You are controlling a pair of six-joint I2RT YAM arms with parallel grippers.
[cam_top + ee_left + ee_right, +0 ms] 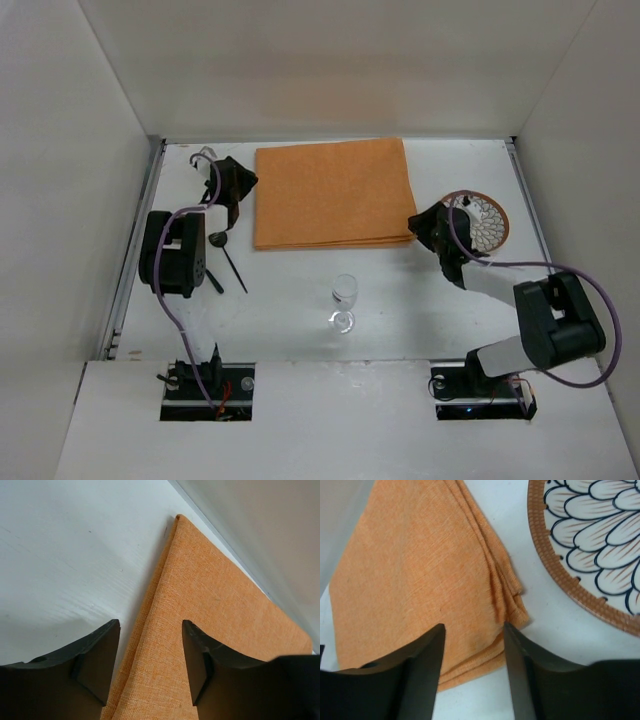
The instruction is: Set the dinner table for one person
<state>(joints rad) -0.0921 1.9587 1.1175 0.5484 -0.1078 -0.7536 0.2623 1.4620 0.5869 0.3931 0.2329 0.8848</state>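
Note:
The dinner table (420,310) is a plain white surface. An orange placemat (333,192) lies folded at its far middle. My left gripper (246,183) hovers at the placemat's left edge; in the left wrist view its jaws stand open (151,625) over the cloth's (210,610) folded edge, holding nothing. Over the placemat's near right corner my right gripper (420,222) is also open (473,626), with the layered corner (410,570) lying flat below. A patterned plate (490,222) with a brown rim (590,535) sits just right of that corner.
A clear wine glass (344,300) stands upright on the table in front of the placemat. Dark cutlery (232,262) lies near the left arm, left of the placemat. White walls close in the table on the left, right and back.

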